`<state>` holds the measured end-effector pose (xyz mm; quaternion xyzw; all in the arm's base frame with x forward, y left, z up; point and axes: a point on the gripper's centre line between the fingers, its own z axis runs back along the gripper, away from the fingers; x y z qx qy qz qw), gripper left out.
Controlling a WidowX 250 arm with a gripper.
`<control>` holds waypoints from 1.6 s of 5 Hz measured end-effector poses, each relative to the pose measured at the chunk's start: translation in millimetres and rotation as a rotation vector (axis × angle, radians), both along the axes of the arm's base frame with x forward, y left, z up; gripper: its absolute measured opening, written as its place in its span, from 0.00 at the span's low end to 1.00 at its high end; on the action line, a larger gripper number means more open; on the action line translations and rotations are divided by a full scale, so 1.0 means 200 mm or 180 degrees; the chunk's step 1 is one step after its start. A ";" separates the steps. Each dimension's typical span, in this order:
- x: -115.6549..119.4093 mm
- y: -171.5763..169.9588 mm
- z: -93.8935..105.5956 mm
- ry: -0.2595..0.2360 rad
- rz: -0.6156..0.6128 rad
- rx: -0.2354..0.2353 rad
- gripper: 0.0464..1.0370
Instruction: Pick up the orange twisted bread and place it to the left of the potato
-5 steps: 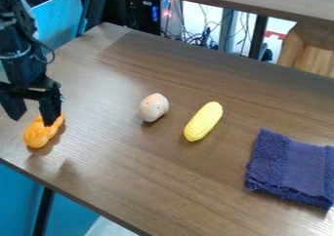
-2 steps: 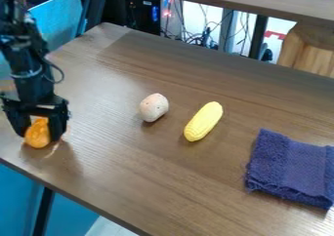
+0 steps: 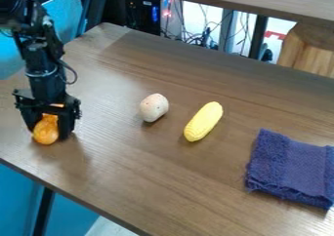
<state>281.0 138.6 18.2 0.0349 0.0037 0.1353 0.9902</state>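
The black gripper [image 3: 48,130] points down at the left side of the table, shut on an orange, lumpy toy [image 3: 46,129]. One finger is on each side of the toy, and the upper part of the toy is partly hidden behind the gripper. A pale, speckled, roundish object [image 3: 154,107] lies to the right, near the middle of the table. Beside it, farther right, is a yellow toy corn cob [image 3: 203,121], lying at a slant.
A folded purple-blue cloth [image 3: 291,167] lies at the right of the brown wooden table [image 3: 163,181]. The table's front edge slants down from the left. Behind the far edge are cables, a dark box [image 3: 143,13] and a wooden piece [image 3: 306,49].
The gripper has come down and to the right around the orange toy and closed on it. The toy has shifted slightly to the right with it.
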 end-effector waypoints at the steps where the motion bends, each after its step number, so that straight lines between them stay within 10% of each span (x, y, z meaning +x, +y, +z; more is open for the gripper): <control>1: -0.01 0.00 0.01 0.0031 0.0008 0.0001 0.79; 2: -0.04 -0.01 0.15 0.0269 -0.0315 -0.0067 0.79; 4: 0.20 -0.01 0.50 0.0236 -0.0733 0.0351 0.79; 6: 0.48 -0.07 0.20 0.0598 -0.1043 0.0231 0.79; 8: 0.45 -0.13 0.07 0.0552 -0.1113 0.0089 0.79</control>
